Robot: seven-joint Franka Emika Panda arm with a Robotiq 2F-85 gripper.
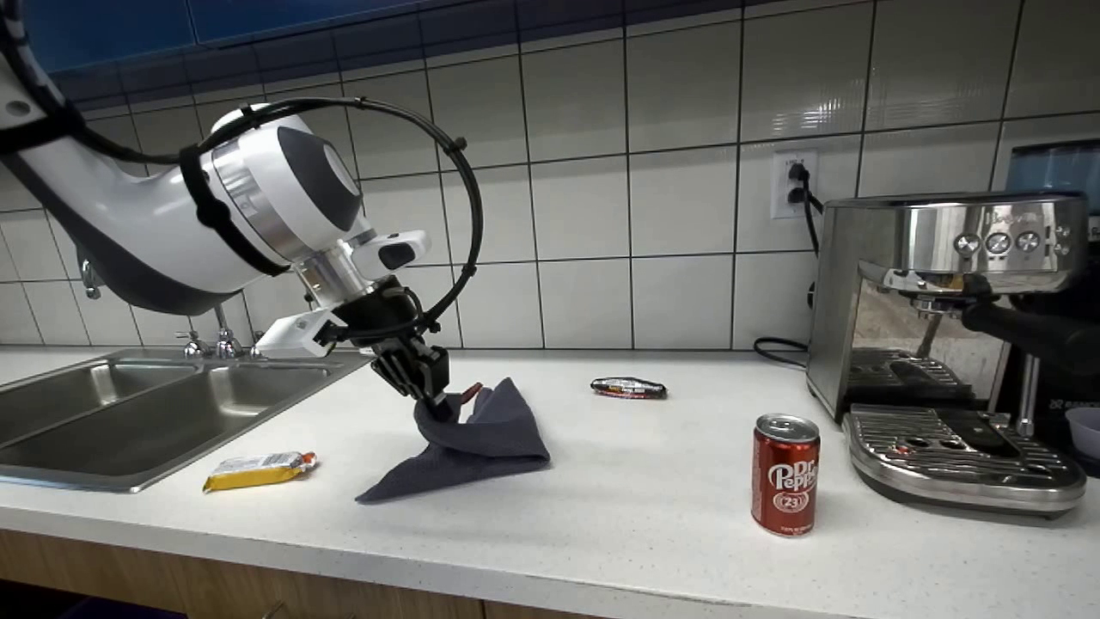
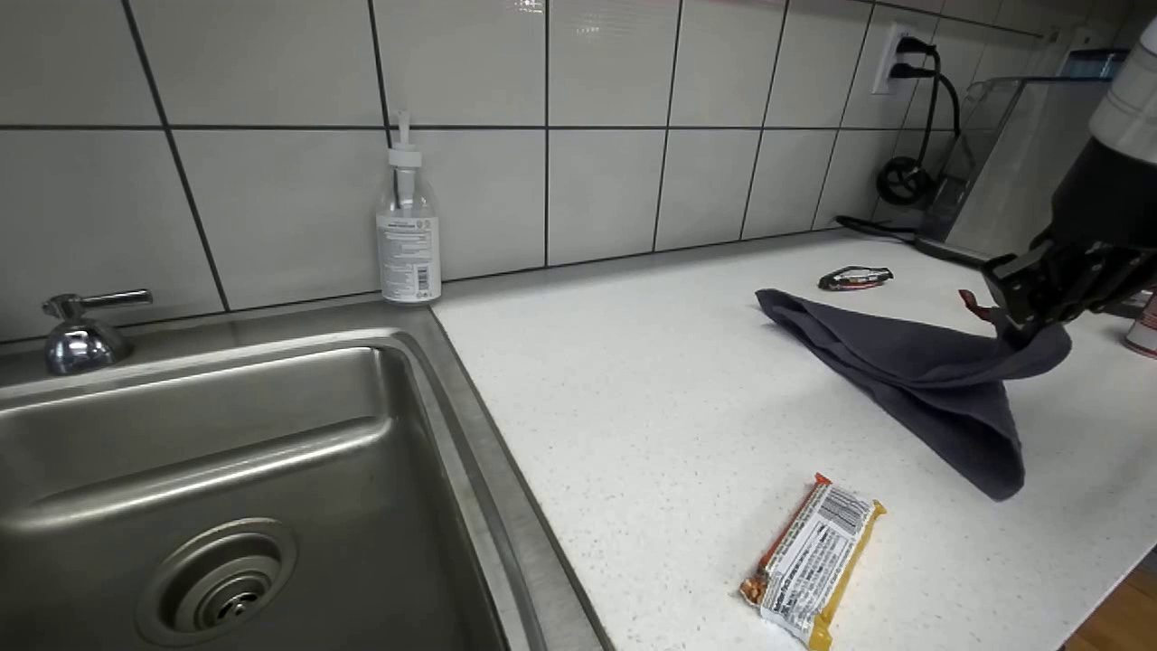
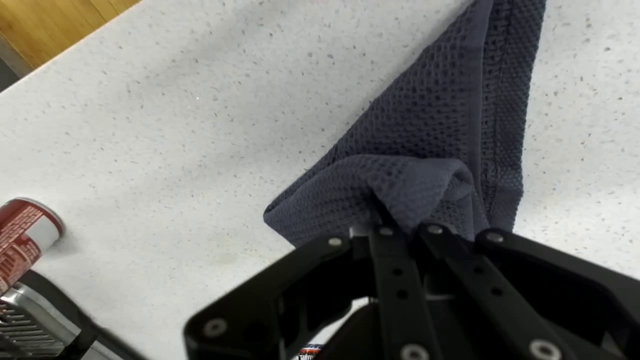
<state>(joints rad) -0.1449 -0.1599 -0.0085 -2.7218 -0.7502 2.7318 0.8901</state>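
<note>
Black 2-fingered gripper (image 3: 410, 231), jaws nearly together, pinches a raised fold of the dark blue-grey waffle-weave cloth (image 1: 494, 447), which lies partly doubled over on the white speckled countertop (image 1: 636, 490): the grasp looks done, the release seems left

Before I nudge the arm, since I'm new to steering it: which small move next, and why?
Probably open the gripper: its jaws look closed on a raised fold of the dark cloth, while other parts lie on the counter, so opening them should let the fold go.
</note>
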